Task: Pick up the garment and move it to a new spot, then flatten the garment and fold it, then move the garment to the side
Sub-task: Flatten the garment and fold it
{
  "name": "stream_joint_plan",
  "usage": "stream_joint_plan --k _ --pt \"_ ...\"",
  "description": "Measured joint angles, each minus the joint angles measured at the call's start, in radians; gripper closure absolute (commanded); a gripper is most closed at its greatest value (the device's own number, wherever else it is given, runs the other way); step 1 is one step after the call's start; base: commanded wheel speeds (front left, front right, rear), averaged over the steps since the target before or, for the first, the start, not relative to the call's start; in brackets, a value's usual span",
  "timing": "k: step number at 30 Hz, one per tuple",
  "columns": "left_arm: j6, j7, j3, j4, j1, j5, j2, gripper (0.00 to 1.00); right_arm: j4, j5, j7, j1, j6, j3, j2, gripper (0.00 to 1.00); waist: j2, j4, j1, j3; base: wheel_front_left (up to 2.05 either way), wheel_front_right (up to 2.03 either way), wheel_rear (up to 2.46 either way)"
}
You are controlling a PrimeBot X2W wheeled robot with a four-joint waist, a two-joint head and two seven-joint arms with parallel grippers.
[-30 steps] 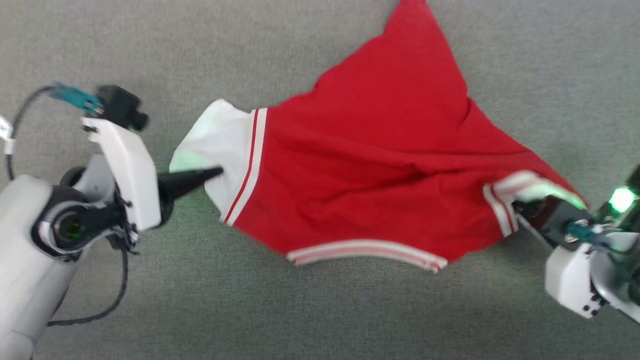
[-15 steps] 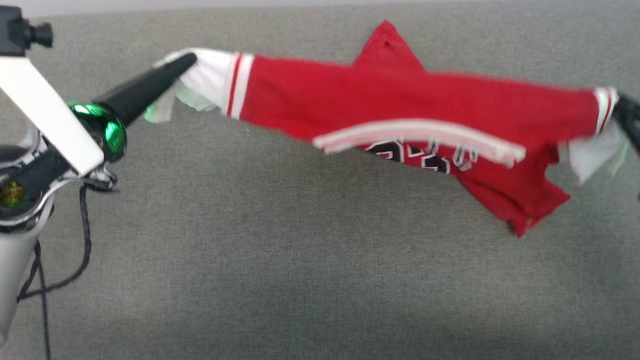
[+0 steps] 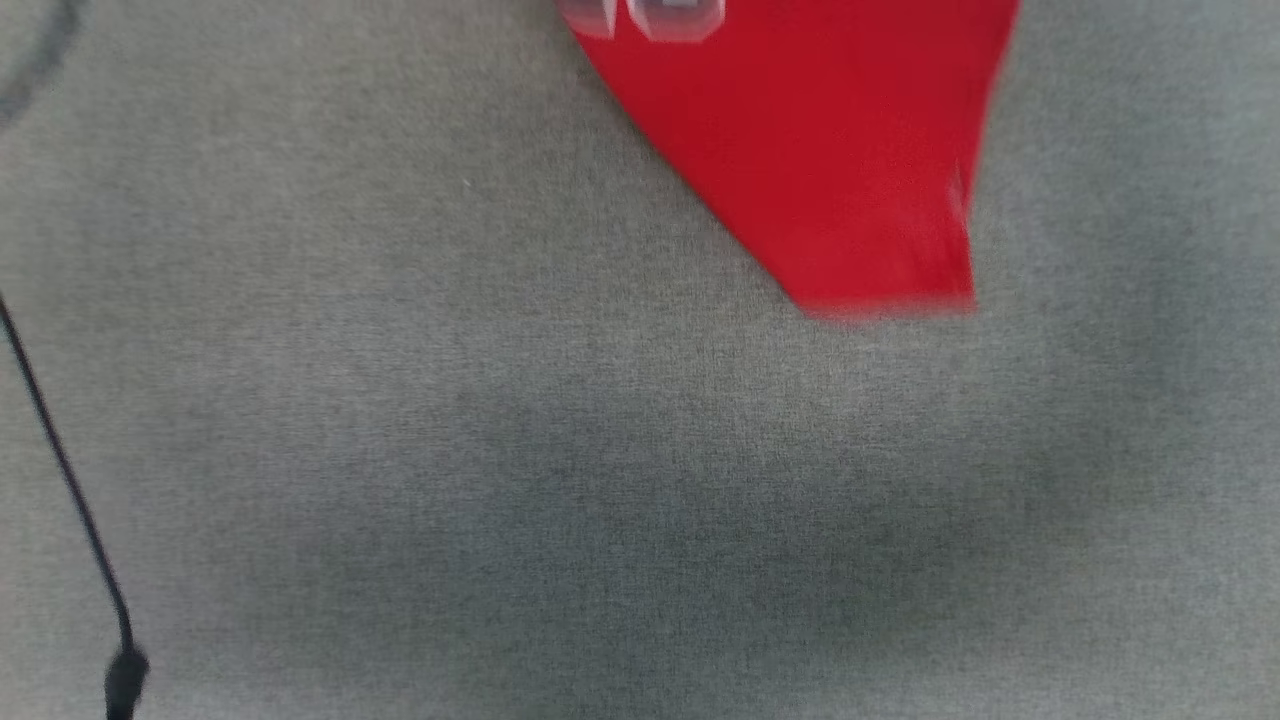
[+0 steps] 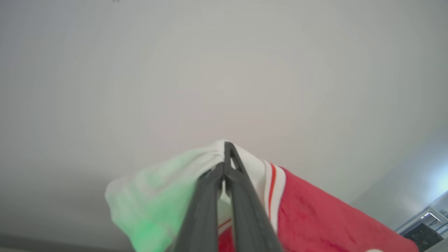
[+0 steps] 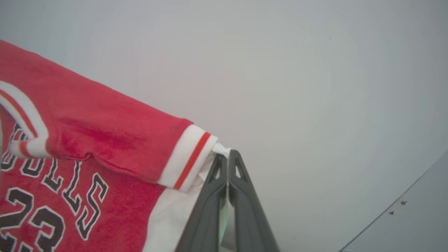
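Note:
The red garment hangs in the air; in the head view its lower red part dangles from the top edge over the grey surface. In the left wrist view my left gripper is shut on the garment at one white sleeve end with striped trim. In the right wrist view my right gripper is shut on the other white sleeve end of the garment, whose front carries black-and-white lettering and the number 23. The cloth stretches between the two grips.
A grey fabric surface spreads below the hanging cloth. A thin black cable runs down the left edge of the head view. Pale wall fills the background behind both grippers.
The garment has been lifted off the grey surface by both sleeve ends and raised high. The head view has shifted, and both arms have left it upward.

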Motion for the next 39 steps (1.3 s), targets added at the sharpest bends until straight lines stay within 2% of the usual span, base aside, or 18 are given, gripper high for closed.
stream_joint_plan --k 5,8,10,15,19,24,29,34,39 --pt "-0.058 -0.152 0.038 0.162 -0.253 0.039 -0.043 1.00 0.235 -0.068 -0.140 -0.283 0.000 -0.070 0.080 1.00 0.0000 -0.006 0.0001 0.049 0.00 0.00 0.00" --pt "-0.088 -0.224 0.063 0.235 -0.352 0.038 -0.063 1.00 0.352 -0.121 -0.223 -0.398 0.000 -0.110 0.108 1.00 0.0000 -0.005 0.0000 0.044 0.00 0.00 0.00" --pt "-0.109 -0.234 0.077 0.271 -0.381 0.019 -0.077 1.00 0.416 -0.150 -0.265 -0.443 0.001 -0.125 0.120 1.00 0.0000 -0.003 0.0000 0.034 0.00 0.00 0.00" --pt "-0.137 -0.188 0.064 0.326 -0.341 -0.007 -0.084 1.00 0.517 -0.172 -0.298 -0.464 0.001 -0.081 0.120 1.00 0.0001 0.009 0.0000 0.008 0.00 0.00 0.00" --pt "-0.141 -0.096 0.018 0.267 -0.175 -0.051 -0.067 1.00 0.527 -0.117 -0.270 -0.353 0.000 0.011 0.105 1.00 0.0000 0.016 0.0000 -0.008 0.00 0.00 0.00" --pt "-0.142 -0.028 -0.020 0.076 0.120 -0.156 -0.024 1.00 0.428 0.015 -0.210 -0.098 0.000 0.128 0.046 1.00 0.0000 0.015 0.0001 -0.033 0.00 0.00 0.00" --pt "-0.142 -0.003 -0.038 -0.136 0.445 -0.258 0.033 1.00 0.220 0.153 -0.127 0.205 0.000 0.194 -0.068 1.00 0.0000 0.014 0.0000 -0.057 0.00 0.00 0.00" --pt "-0.142 0.005 -0.092 -0.337 0.735 -0.284 0.112 1.00 -0.004 0.239 -0.027 0.509 0.000 0.163 -0.173 1.00 0.0000 0.013 0.0000 -0.082 0.00 0.00 0.00" --pt "-0.142 -0.054 -0.135 -0.478 0.972 -0.260 0.194 1.00 -0.217 0.266 0.090 0.762 0.000 0.065 -0.231 1.00 0.0000 0.008 0.0001 -0.108 0.00 0.00 0.00"
